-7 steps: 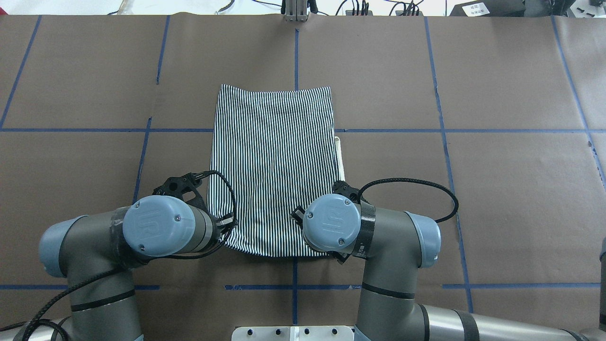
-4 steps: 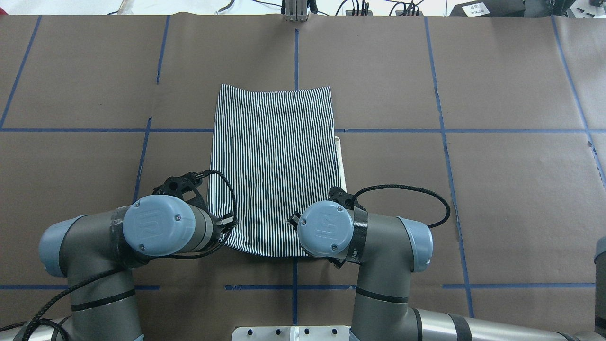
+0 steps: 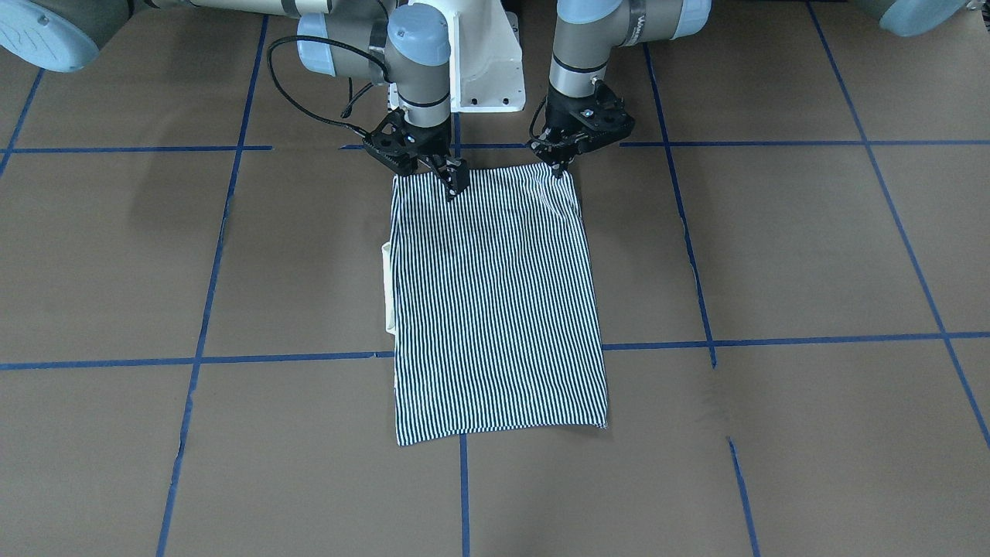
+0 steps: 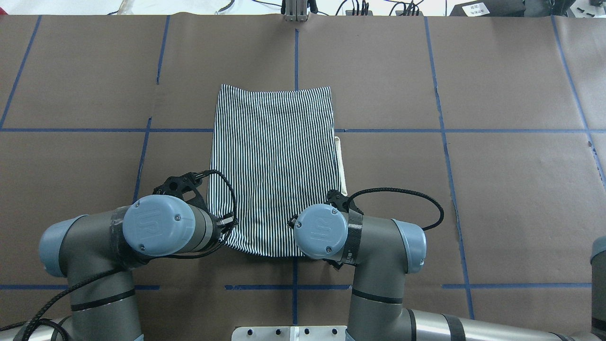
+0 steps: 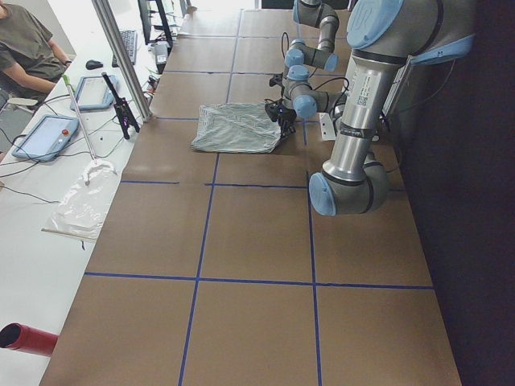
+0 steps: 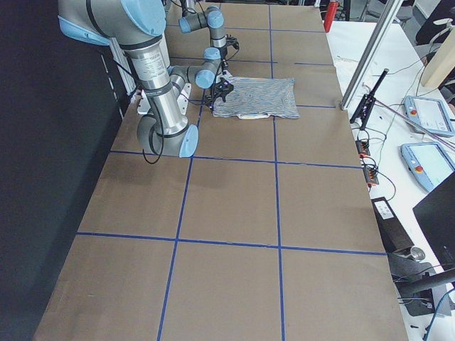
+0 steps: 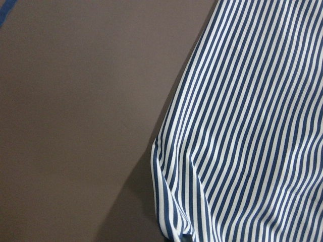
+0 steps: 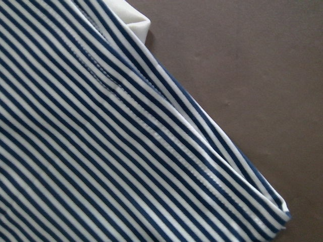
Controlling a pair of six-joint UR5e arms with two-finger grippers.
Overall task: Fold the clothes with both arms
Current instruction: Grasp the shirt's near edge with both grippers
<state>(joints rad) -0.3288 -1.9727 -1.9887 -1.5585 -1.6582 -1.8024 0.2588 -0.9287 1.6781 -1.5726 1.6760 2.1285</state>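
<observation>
The striped polo shirt [image 4: 274, 161] lies folded into a tall rectangle on the brown table, also seen from the front [image 3: 495, 309]. Its cream collar [image 4: 339, 161] pokes out on the right side. My left gripper [image 3: 558, 164] is at the shirt's near left corner, shut on the fabric, which puckers toward it in the left wrist view [image 7: 171, 222]. My right gripper [image 3: 455, 184] rests its tips on the shirt just inside the near edge, a little in from the right corner. I cannot tell if its fingers pinch cloth. The right wrist view shows layered shirt edges [image 8: 212, 166].
The table is brown paper with blue tape lines [image 4: 296, 284]. The white robot base [image 3: 483, 70] stands just behind the shirt's near edge. A person [image 5: 28, 56] and tablets sit beyond the table's far side.
My right wrist has come down at the shirt's near edge. The left arm and the shirt have not visibly moved.
</observation>
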